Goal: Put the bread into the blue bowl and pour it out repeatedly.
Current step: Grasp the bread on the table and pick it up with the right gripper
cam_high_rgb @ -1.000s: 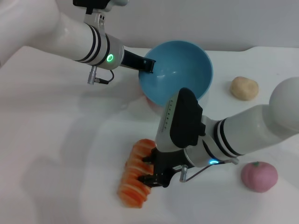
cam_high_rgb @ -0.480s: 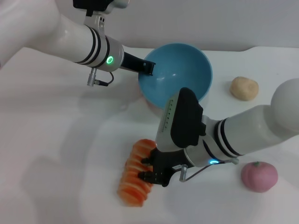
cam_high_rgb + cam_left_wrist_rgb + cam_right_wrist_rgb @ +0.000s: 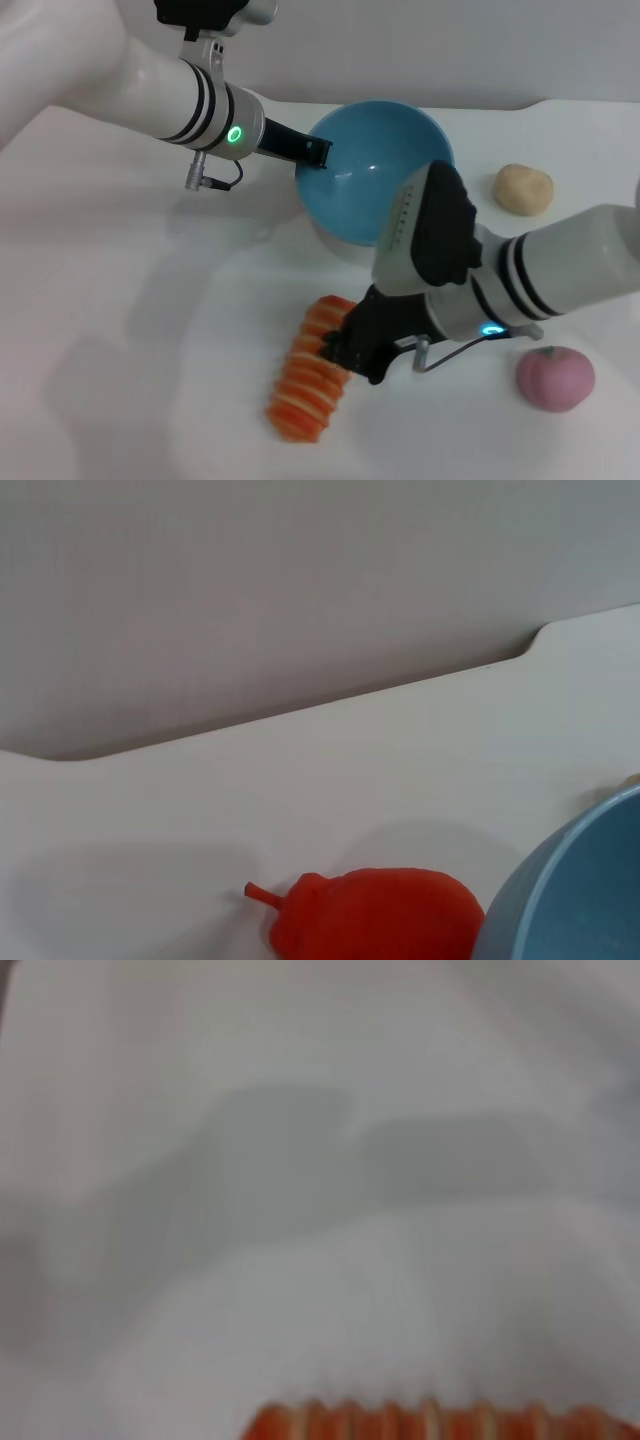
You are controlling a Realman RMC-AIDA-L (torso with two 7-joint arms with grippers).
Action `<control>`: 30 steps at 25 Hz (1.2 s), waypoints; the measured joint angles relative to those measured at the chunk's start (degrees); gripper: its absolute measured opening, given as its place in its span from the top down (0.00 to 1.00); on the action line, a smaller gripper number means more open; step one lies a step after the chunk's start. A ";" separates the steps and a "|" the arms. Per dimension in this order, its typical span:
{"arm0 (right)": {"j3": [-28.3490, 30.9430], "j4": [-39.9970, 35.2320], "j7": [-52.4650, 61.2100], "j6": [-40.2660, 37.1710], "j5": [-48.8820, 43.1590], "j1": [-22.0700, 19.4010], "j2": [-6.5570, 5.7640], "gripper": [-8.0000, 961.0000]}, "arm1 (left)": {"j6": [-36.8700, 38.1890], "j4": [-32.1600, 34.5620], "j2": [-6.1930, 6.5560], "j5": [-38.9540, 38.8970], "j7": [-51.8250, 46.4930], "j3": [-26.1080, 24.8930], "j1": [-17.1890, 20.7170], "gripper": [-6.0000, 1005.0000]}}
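- You have one bread (image 3: 309, 372) on the white table (image 3: 120, 330), a ridged loaf with its orange-and-cream stripes up, lying on a slant near the front edge of the head view.
- You have one blue bowl (image 3: 375, 165), tipped so its mouth faces forward and toward the robot's left; its left rim is pinched by the left gripper (image 3: 318, 153), whose dark fingers close over the wall.
- The bread is outside the bowl, well in front of it, with bare table between the two.
- Your right gripper (image 3: 345, 350) sits at the loaf's right flank, dark fingers against its upper half; they are still closing on the bread, though the grip itself is partly hidden by the wrist.
- In the right wrist view you see only the striped top of the loaf (image 3: 440, 1422) along one edge, with blank table beyond.
- You have three other items: one beige lump (image 3: 523, 188) right of the bowl, one pink round fruit (image 3: 555, 378) at the front right, and one red-orange pepper-like thing (image 3: 375, 917) just beside the bowl's outer wall, seen in the left wrist view.
- Open room lies to the left of the loaf and bowl; the table's back edge runs close behind the bowl.
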 joint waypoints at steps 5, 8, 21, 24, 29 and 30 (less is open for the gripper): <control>0.97 -0.12 0.06 -0.57 -2.02 -0.48 0.11 0.87 | -0.01 0.03 0.00 0.00 0.00 -0.08 -0.19 1.00; 1.94 -0.27 0.24 -1.38 -2.03 -0.51 0.08 0.96 | -0.05 0.04 0.00 0.01 0.00 -0.07 -0.36 1.00; 1.65 -2.64 4.08 -2.87 -4.17 0.68 0.32 0.85 | -0.26 0.13 0.01 -0.02 -0.03 -0.42 -0.52 1.00; 0.47 -1.66 4.07 -1.46 -4.18 1.28 0.53 0.79 | -0.35 0.13 -0.03 -0.06 -0.06 -0.42 -0.52 1.00; -3.32 0.07 3.95 5.40 -3.67 1.46 0.83 0.65 | -0.47 0.13 -0.08 -0.35 -0.13 -0.24 -0.53 1.00; -4.53 0.62 3.95 6.57 -3.59 1.74 0.92 0.61 | -0.49 0.12 -0.08 -0.40 -0.13 -0.17 -0.54 1.00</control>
